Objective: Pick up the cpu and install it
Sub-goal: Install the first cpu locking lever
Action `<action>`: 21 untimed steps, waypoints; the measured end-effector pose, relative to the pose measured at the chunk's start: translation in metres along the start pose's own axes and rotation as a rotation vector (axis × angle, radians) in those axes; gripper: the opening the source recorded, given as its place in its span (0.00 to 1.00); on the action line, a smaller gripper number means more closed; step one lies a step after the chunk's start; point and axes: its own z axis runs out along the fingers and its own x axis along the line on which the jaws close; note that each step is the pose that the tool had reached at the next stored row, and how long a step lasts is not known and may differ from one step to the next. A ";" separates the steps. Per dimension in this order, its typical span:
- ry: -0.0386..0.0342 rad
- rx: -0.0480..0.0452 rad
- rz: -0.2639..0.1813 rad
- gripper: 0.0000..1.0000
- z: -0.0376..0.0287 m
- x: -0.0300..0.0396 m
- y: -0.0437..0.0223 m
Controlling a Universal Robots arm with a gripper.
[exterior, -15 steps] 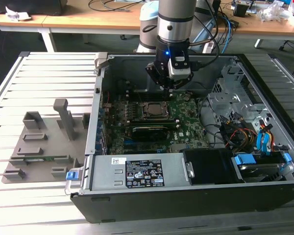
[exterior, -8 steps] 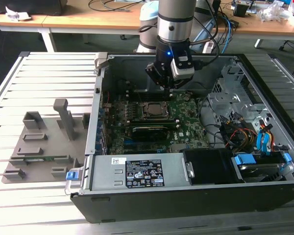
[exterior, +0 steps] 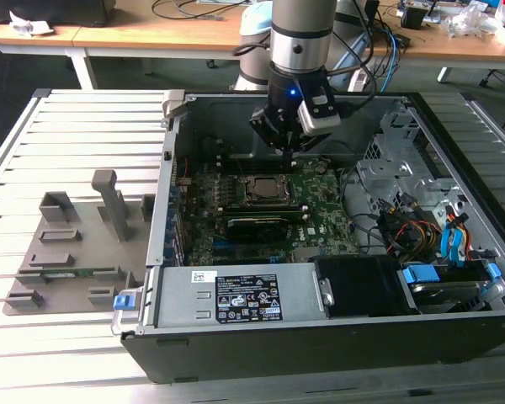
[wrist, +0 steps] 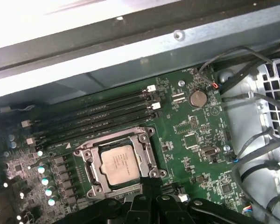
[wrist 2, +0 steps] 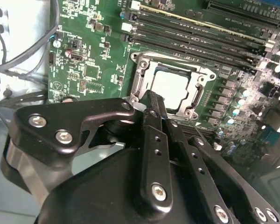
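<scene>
Cpu [wrist: 119, 164] seated in socket frame [wrist 2: 144, 74] in both wrist views; pincer [wrist 2: 151, 100] pressed together, empty, just beside.

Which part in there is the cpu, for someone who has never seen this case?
Start at the open computer case and find the green motherboard on its floor. Beside the long dark memory slots sits a square metal socket frame. The cpu is the flat silvery-grey square inside that frame, the only plain plate there.
</scene>
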 end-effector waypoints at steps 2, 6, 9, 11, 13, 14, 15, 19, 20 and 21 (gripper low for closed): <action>-0.0011 -0.0019 -0.036 0.11 0.0000 -0.0001 0.0000; -0.0031 -0.0050 -0.100 0.11 0.0000 0.0000 0.0000; -0.0050 -0.0012 -0.127 0.11 0.0000 -0.0001 0.0000; -0.0060 -0.0028 -0.153 0.11 0.0000 0.0000 0.0001; -0.0068 -0.0042 -0.179 0.11 0.0000 0.0000 0.0000; -0.0071 -0.0045 -0.187 0.11 0.0000 0.0000 0.0000; -0.0073 -0.0049 -0.194 0.11 0.0000 0.0000 0.0000; -0.0085 -0.0067 -0.230 0.11 0.0000 0.0000 0.0001; -0.0085 -0.0067 -0.231 0.11 0.0000 0.0000 0.0001; -0.0059 -0.0064 -0.231 0.11 -0.0001 0.0000 0.0002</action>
